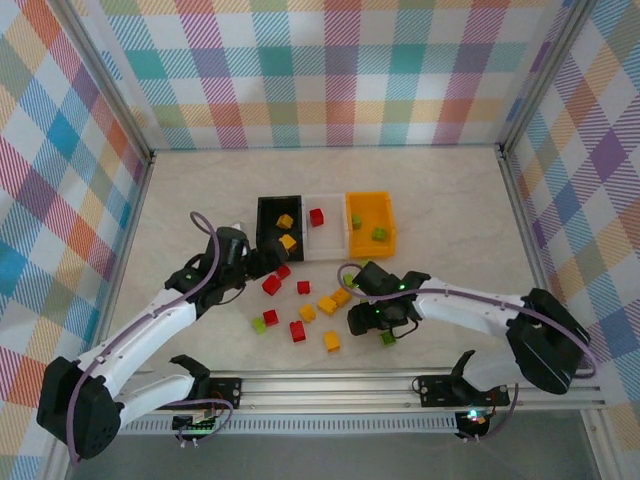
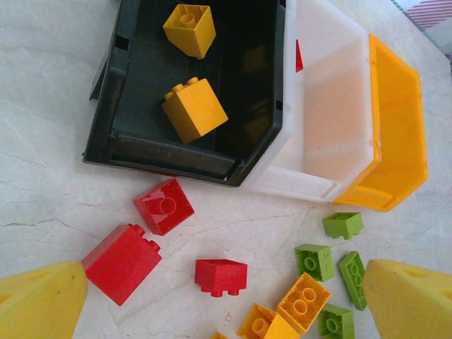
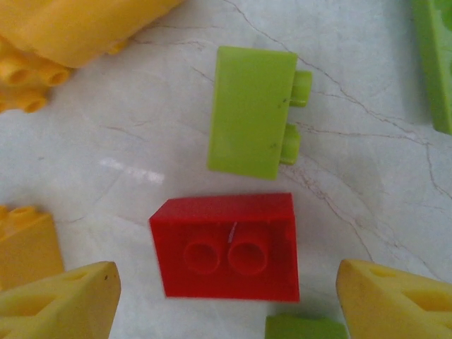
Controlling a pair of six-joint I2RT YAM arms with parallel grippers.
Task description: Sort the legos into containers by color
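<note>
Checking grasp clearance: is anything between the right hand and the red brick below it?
Nothing visible does. The red brick lies uncovered inside the open right hand; a green brick lies beyond it, not touching.

From my station I see a pale, marble-patterned surface (image 1: pixel 430 180) taking up the floor of the cell. Thin dark veins run across it, plain in both wrist views, and a small patch of glare (image 3: pixel 131 169) sits on it in the right wrist view. Checked cloth in pastel blues, pinks, greens and oranges hangs as a back wall (image 1: pixel 330 70), a left wall (image 1: pixel 50 200) and a right wall (image 1: pixel 600 200). Bare metal frame posts (image 1: pixel 107 85) mark the corners where the cloths meet. An aluminium rail (image 1: pixel 330 385) runs along the near edge.
</note>
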